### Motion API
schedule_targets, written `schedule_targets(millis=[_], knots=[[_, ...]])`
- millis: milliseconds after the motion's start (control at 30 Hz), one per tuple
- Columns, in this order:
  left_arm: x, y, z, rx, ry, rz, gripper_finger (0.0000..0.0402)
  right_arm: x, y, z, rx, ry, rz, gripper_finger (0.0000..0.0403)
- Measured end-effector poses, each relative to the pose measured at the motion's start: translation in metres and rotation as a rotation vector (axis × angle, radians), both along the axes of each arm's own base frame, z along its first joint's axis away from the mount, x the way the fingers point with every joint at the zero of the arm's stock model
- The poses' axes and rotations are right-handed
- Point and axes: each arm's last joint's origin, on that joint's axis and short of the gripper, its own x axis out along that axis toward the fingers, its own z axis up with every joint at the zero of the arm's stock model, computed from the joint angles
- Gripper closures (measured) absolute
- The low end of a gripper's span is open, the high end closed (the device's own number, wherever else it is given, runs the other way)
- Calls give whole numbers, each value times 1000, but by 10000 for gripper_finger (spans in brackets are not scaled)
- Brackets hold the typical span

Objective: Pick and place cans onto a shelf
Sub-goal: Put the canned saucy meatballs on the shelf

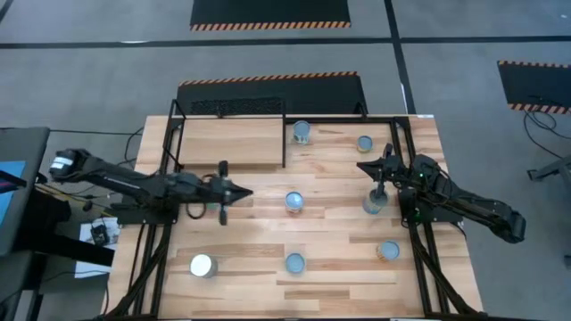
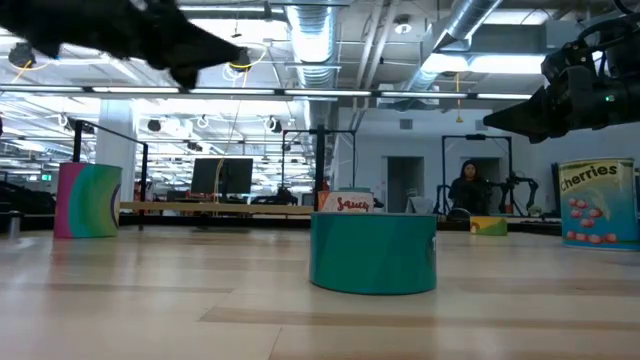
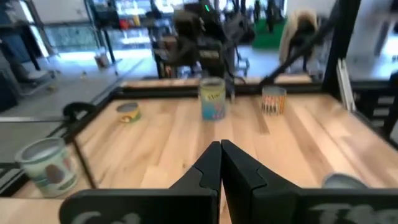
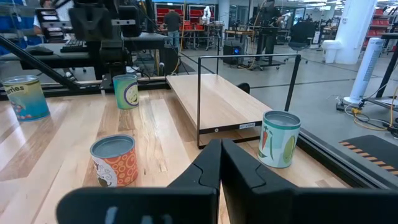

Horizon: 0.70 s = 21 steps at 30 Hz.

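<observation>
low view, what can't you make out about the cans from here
- sauce can: low view, the teal can in front hides all but its label's top
- cherries can: low view, cut off by the right edge
- person beyond the table: low view, too small for any detail

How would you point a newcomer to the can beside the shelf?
From above, find the raised shelf at the table's upper left. A can stands just off its right edge. It alone sits beside the shelf's frame; the other cans stand out on open planks.
</observation>
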Motion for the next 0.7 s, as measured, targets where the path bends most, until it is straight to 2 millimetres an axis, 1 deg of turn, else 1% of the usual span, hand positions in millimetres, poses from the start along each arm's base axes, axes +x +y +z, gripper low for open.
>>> schedule_targets(millis=[167,367,567,700], knots=[[47,-10,7,55,142,-29,401,0,0,0,0,0,0,369],[94,-18,8,98,303,-64,401,0,0,0,0,0,0,369],[126,-24,-3,110,436,-111,401,0,0,0,0,0,0,369],[141,-26,-20,107,504,-98,400,0,0,0,0,0,0,369]])
